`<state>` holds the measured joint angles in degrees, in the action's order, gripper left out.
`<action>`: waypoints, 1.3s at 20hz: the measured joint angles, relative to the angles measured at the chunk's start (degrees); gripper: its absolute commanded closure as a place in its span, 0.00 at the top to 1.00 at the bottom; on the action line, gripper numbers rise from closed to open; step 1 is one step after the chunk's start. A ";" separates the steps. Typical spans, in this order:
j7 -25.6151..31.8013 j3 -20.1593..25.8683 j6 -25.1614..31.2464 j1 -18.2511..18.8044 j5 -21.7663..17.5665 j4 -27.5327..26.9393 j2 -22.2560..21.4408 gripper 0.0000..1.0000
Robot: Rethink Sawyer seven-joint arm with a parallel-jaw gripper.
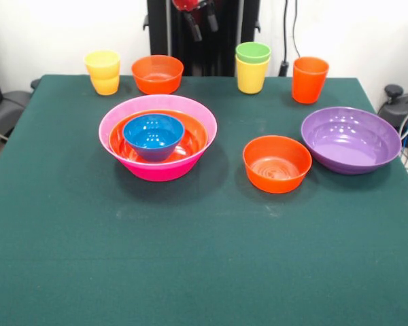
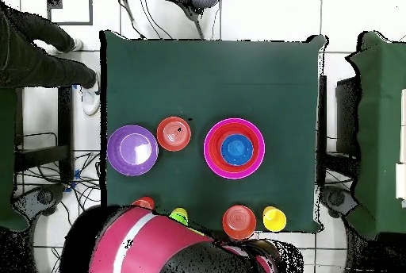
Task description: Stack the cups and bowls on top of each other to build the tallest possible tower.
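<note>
A: Where does the pile stand?

B: Left of the counter's (image 1: 190, 272) middle in the front view: a big deep glossy pink plastic bowl (image 1: 158, 168) holds a wide orange bowl (image 1: 190, 141), and a small blue bowl (image 1: 154, 134) sits inside that. All three open upward, nested on one upright axis.

A: And the loose pieces?

B: A small orange bowl (image 1: 277, 163) sits right of the pile, with a wide purple bowl (image 1: 351, 139) just beside it towards the right edge. Along the far edge: two yellow tumblers (image 1: 104, 71) stacked, a second small orange bowl (image 1: 157, 73), a light green cup nested in a yellow cup (image 1: 251, 66), and a taller orange cup (image 1: 309, 79).

A: What differs overhead?

B: A person's dark trouser legs show at the upper left edge, and the red arm (image 2: 158, 246) hides part of the cup row.

A: The tool?

B: The tool (image 1: 199, 19) hangs above the far edge; I cannot tell how it is set.
</note>
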<state>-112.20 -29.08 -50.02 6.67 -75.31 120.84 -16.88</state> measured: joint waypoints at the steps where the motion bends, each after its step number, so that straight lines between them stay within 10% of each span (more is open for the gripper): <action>1: 0.00 0.00 0.00 0.37 0.21 0.00 0.00 1.00; 26: 0.00 0.10 -6.76 1.99 12.46 0.07 6.18 1.00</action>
<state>-112.20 -28.98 -56.78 8.66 -62.85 120.91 -10.70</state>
